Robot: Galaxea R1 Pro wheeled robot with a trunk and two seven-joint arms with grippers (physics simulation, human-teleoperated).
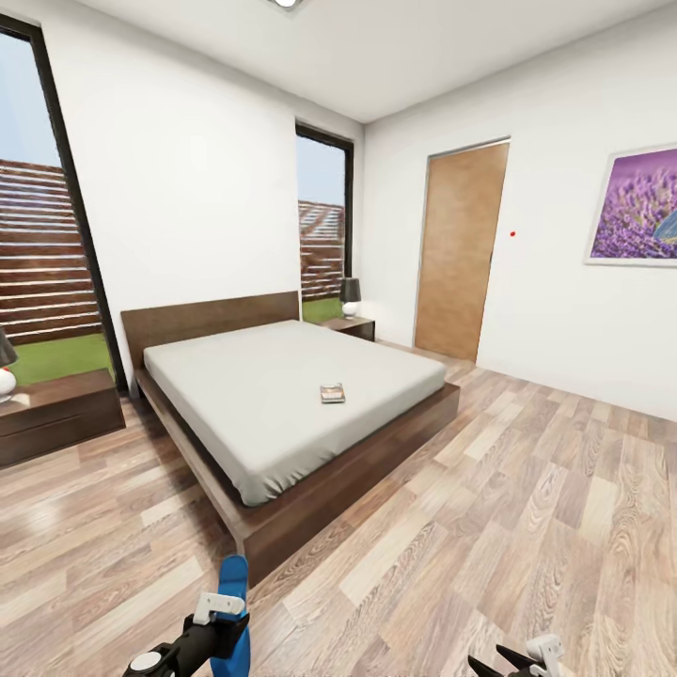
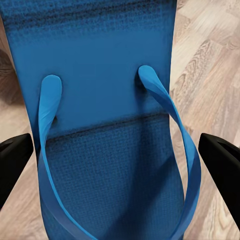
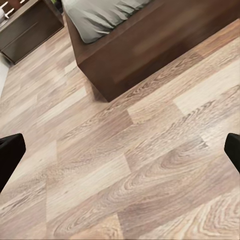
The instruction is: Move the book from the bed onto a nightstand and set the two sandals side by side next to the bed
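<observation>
A bedroom in a home — a low double bed [image 1: 282, 395] on a dark wood frame stands at centre. Nightstands with lamps flank it: one [image 1: 56, 414] at nine o'clock, another [image 1: 350, 325] at twelve. Tall windows [image 1: 324, 216] show a slatted fence and grass. A wooden door [image 1: 459, 249] and a purple flower picture [image 1: 635, 207] — at two o'clock — hang on white walls above plank floor [image 1: 527, 527].
</observation>
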